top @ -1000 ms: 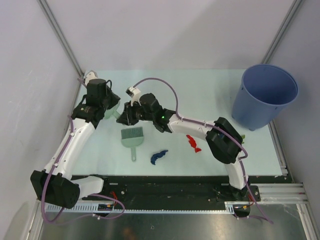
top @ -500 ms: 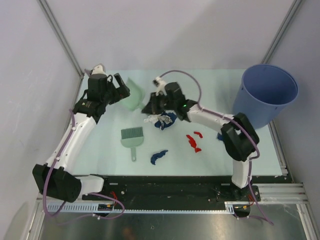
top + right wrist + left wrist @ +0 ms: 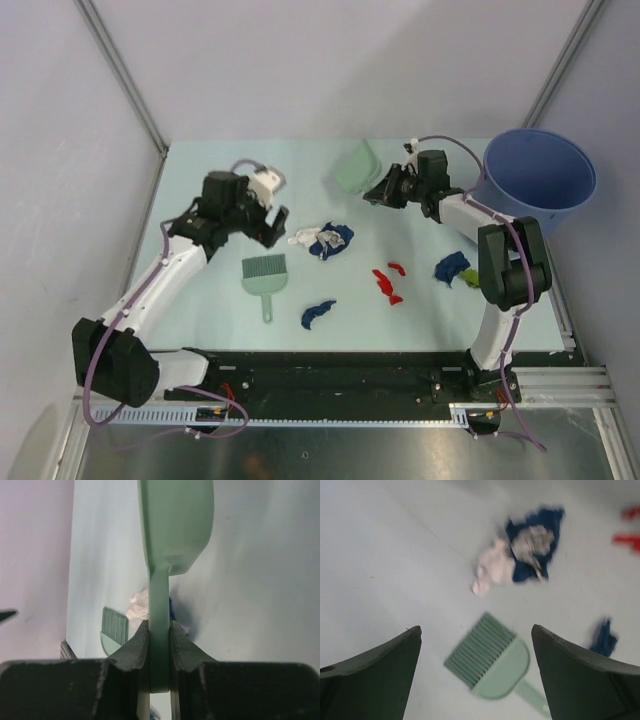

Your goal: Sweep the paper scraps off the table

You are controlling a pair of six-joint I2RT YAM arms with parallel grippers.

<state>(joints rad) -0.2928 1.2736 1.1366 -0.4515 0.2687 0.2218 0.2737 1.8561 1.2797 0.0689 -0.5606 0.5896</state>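
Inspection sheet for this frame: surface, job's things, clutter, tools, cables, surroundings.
Surface: table pale mint-green, scraps scattered across it.
Job's things: paper scraps unswept; brush lying flat; dustpan held by its handle.
Clutter: nothing seen.
Tools: left tool open above the brush; right tool shut on the dustpan.
Cables: purple cable running along each arm.
Surroundings: blue bucket at far right; grey walls.

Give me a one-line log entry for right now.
left hand: open, near brush lying on table | right hand: shut on dustpan handle, near bucket | paper scraps: scattered on table, unswept
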